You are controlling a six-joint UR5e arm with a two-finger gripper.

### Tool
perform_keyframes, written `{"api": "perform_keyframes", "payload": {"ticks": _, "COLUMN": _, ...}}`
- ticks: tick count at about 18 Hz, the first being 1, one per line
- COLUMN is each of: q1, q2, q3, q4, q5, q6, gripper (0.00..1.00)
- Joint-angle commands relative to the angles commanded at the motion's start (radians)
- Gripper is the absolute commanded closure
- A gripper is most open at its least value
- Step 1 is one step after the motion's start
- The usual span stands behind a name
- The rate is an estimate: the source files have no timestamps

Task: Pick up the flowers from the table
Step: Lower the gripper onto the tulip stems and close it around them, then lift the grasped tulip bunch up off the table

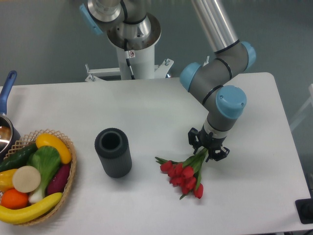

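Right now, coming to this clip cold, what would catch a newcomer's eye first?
The red flowers lying on the white table, right of centre, with the claw set down over their green stems. Next, the dark cylinder standing upright at centre. Then the wicker basket of colourful fruit and vegetables at the left edge.
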Motion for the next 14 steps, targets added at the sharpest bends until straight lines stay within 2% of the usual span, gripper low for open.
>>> {"api": "perform_keyframes", "payload": {"ticks": 3, "q1": 0.000, "q2": 0.003, "q3": 0.002, "q4": 0.000, "q5": 0.000, "q6": -0.003, "gripper": 0.79}}
{"api": "perform_keyframes", "payload": {"ticks": 8, "q1": 0.003, "q2": 0.011, "q3": 0.018, "q4": 0.000, "q5": -0.002, "q6": 0.003, "gripper": 0.80}}
{"api": "perform_keyframes", "payload": {"ticks": 14, "q1": 0.006, "q2": 0.096, "q3": 0.081, "q4": 0.000, "q5": -0.015, "q6": 0.000, "gripper": 0.80}}
